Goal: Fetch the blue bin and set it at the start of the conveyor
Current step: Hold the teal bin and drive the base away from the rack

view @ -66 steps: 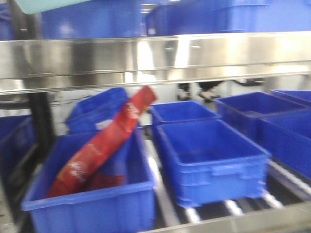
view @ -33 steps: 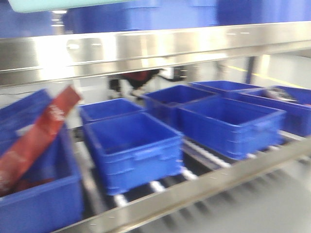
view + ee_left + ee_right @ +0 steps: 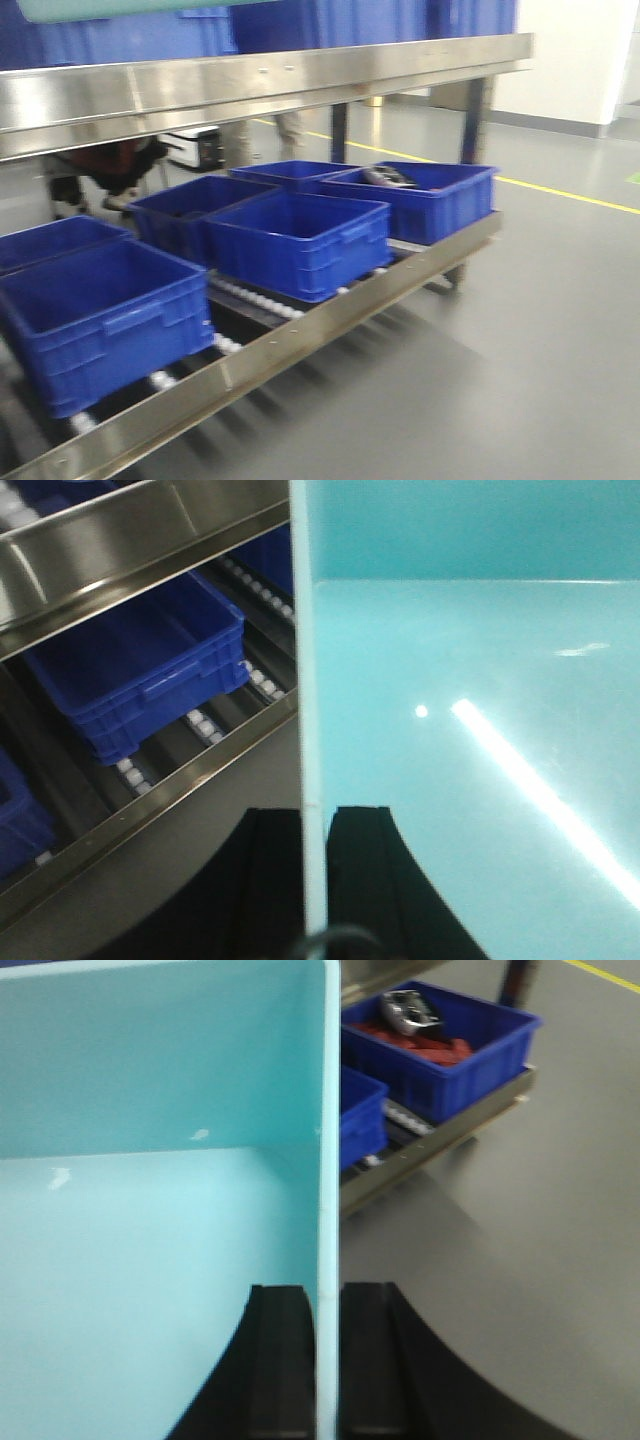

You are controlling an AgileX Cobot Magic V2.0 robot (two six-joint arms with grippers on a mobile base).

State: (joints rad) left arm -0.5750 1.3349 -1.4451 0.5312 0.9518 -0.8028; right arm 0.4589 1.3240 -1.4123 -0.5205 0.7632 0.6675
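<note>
While the left end effector (image 3: 316, 880) pinches one thin wall of the blue bin (image 3: 480, 730), one black finger (image 3: 270, 880) outside the tub and the other inside, the right end effector (image 3: 326, 1360) grips a second wall the same way, its fingers pressed against either face. The pale cyan tub hangs between the two arms, and its glossy inner floor catches a streak of light. From the front view only a sliver of it shows at the top left edge, above the steel rail (image 3: 260, 80). Below that rail, dark blue bins (image 3: 300, 240) sit in rows on a roller shelf (image 3: 250, 300). The bin at the far end holds red packets (image 3: 430, 1045). Grey floor (image 3: 520, 350) with a yellow line (image 3: 570, 195) lies to the right.
</note>
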